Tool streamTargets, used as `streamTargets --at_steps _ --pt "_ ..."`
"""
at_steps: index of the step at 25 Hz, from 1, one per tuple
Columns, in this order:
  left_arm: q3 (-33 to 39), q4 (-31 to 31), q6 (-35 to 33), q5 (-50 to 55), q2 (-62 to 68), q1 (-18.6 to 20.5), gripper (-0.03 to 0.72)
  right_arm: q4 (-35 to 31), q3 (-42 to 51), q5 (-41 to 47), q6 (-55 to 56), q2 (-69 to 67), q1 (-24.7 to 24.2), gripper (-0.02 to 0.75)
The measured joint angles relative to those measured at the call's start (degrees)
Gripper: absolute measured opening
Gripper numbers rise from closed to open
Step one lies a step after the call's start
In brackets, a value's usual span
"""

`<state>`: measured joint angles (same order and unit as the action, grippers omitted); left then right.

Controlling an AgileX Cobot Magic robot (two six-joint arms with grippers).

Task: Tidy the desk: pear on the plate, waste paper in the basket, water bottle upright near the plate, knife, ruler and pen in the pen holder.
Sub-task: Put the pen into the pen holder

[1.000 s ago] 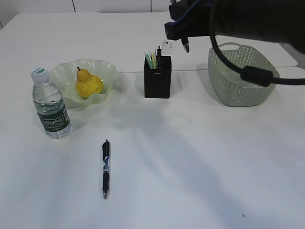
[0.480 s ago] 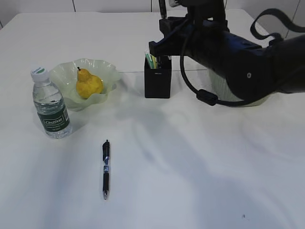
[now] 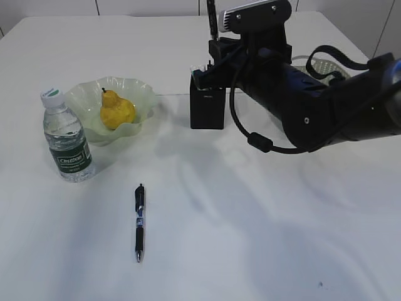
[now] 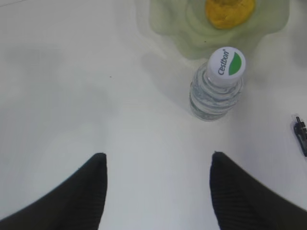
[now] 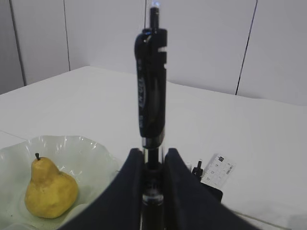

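White bench [image 3: 263,219]; yellow pear [image 3: 116,110] in pale green plate [image 3: 143,94]; black pen holder [image 3: 207,110]; bottle [image 3: 66,139] with dark green label, white cap.

On my screens I count two pens outside the holder: one black pen [image 3: 138,221] lying on the desk [image 3: 250,238] and a second black pen [image 5: 151,91] standing upright between the right gripper's fingers [image 5: 122,191]. There is one pear [image 3: 116,111], one plate [image 3: 84,100], one water bottle [image 3: 66,138], one pen holder [image 3: 207,110] and one basket [image 3: 326,64], the last mostly hidden behind the arm. The holder has several items sticking out, too crowded and covered for me to count, and I see two grippers, one per wrist camera.
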<state>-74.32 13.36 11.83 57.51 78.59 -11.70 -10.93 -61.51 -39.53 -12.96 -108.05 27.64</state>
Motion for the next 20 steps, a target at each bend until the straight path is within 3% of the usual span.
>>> streamTargets --at_steps 6,20 --pt "0.00 -0.88 0.00 -0.02 0.00 0.00 0.473 -1.43 -0.87 -0.57 0.00 -0.91 -0.23 0.083" --pt "0.00 -1.33 0.00 -0.35 0.00 0.00 0.473 -1.43 -14.08 6.93 0.00 -7.74 -3.52 0.083"
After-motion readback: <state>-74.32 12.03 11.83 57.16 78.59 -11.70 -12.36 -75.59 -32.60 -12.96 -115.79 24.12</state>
